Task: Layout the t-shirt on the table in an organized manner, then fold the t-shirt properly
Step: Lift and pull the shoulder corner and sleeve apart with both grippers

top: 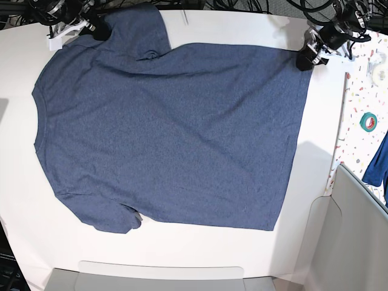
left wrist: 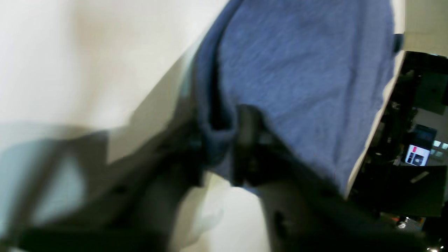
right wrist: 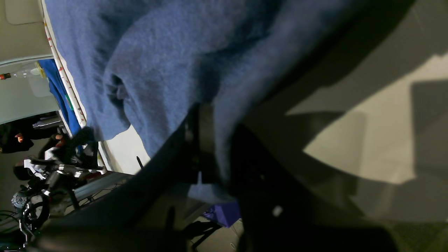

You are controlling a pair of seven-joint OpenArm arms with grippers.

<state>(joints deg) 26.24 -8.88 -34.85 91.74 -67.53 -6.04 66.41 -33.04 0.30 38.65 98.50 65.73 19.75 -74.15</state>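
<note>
While the t-shirt (top: 170,133) lies flat, both pincers, left (top: 303,62) and right (top: 100,30), pinch its far corners.

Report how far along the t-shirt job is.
Barely begun: the t-shirt lies spread flat on the table, no lettering showing. In hand: the right end effector is shut on the sleeve at the top, and the left end effector pinches the hem corner; the wrist views show fabric between the fingers. Left: no fold is visible yet, so all the folding remains.
</note>
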